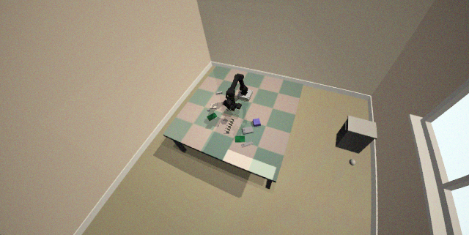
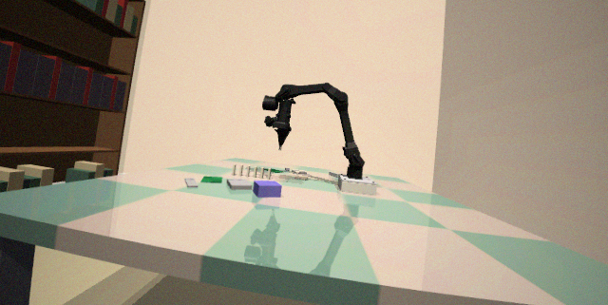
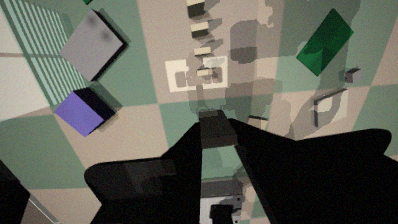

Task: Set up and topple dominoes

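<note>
My gripper (image 2: 280, 147) (image 3: 213, 125) points down and is shut on a dark domino (image 3: 218, 132), held between the fingertips well above the table. The standing row of several dominoes (image 1: 229, 126) (image 2: 249, 171) is upright and evenly spaced. In the wrist view its pale tops run up from the near end domino (image 3: 204, 73), which stands ahead of the held one. The gripper is in the air on the arm-base side of the row and touches none of it. I cannot make out another loose domino.
A purple box (image 1: 256, 122) (image 2: 267, 189) (image 3: 80, 113) and a grey box (image 1: 248, 130) (image 2: 238, 183) (image 3: 91, 46) lie beside the row. One green slab (image 1: 239, 139) (image 2: 212, 180) lies past the grey box; another (image 1: 212, 116) (image 3: 324, 44) lies on the row's opposite side.
</note>
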Controlling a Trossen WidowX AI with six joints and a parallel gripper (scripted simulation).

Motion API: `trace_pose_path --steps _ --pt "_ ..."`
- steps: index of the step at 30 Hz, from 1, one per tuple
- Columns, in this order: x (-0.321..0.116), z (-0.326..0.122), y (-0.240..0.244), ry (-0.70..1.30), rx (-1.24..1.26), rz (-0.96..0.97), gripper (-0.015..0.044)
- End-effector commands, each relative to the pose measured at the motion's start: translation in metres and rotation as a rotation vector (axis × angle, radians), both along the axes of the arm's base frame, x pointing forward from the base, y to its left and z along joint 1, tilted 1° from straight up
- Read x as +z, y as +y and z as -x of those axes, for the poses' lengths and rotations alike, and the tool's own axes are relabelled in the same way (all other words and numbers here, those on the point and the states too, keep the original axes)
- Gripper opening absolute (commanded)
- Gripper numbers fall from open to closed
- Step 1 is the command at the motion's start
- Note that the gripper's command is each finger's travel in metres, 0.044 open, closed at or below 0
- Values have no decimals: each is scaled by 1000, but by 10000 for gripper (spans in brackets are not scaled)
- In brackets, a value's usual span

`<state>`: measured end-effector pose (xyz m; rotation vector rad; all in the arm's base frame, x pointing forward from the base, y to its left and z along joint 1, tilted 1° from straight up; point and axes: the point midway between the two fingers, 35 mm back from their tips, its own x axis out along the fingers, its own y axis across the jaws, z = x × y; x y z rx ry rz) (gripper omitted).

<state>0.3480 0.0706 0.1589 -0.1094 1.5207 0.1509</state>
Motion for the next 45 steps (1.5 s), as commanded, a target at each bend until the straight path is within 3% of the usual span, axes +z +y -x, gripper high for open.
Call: trace_pose_path --steps 1,28,42,45 --pt "-1 -5 -4 0 19 2 107" --pt "-129 -11 0 0 19 2 107" --pt "-132 -11 0 0 19 2 107" --pt "-132 -11 0 0 19 2 186"
